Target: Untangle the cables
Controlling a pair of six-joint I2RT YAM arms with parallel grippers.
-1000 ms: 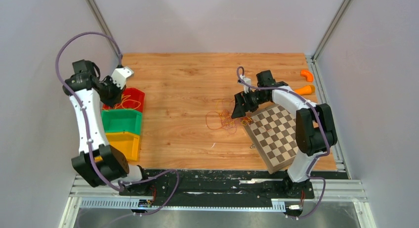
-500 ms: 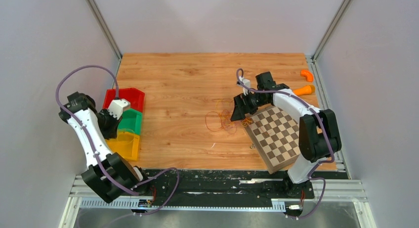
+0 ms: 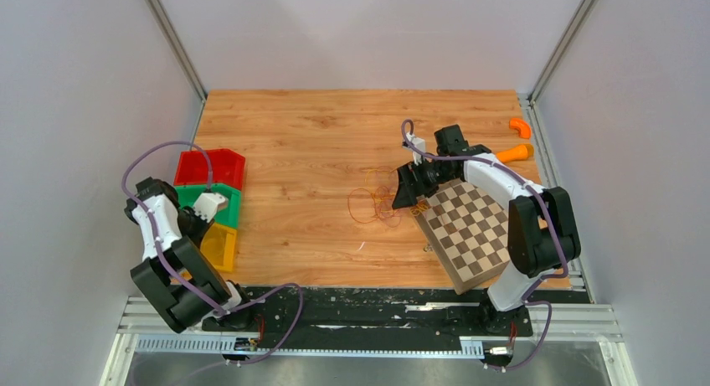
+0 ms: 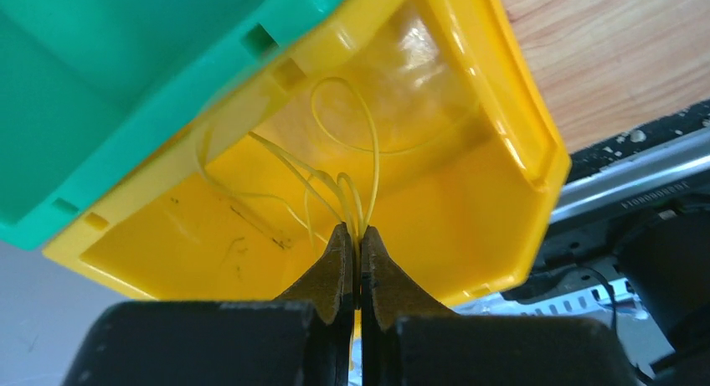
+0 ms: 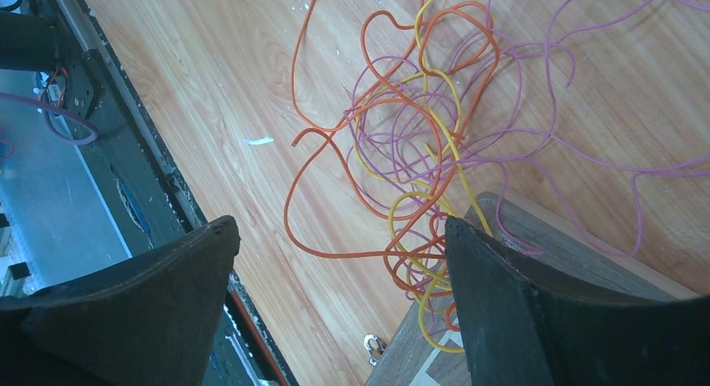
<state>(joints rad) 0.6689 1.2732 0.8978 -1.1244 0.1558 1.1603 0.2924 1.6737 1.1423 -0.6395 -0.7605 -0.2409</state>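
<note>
A wood-grain table (image 3: pixel 301 135) carries everything. The largest thing on it is a chessboard (image 3: pixel 469 227), turned at an angle near the right edge and reaching toward the near edge. Along the left edge three open bins stand in a row touching one another: a red bin (image 3: pixel 219 162) farthest back, a green bin (image 3: pixel 230 203) in the middle and a yellow bin (image 3: pixel 219 245) nearest the arm bases. The left hand (image 3: pixel 209 203) sits over the green and yellow bins; from its wrist camera its jaws are pinched tight together on a thin yellow cable (image 4: pixel 368 151), whose loops rise from the fingertips and hang over the inside of the yellow bin. The right hand (image 3: pixel 406 189) hovers at the chessboard's far left corner with its jaws spread wide and no strand between them. Just beneath and left of it, a little right of the table's middle, lie the remaining cables (image 3: pixel 377 203), a loose snarl of orange, yellow and pale purple strands looped through one another, with a few orange and yellow loops lapping onto the board's corner. Two small orange pieces (image 3: pixel 520 127) rest by the far right corner, well apart from the tangle.
</note>
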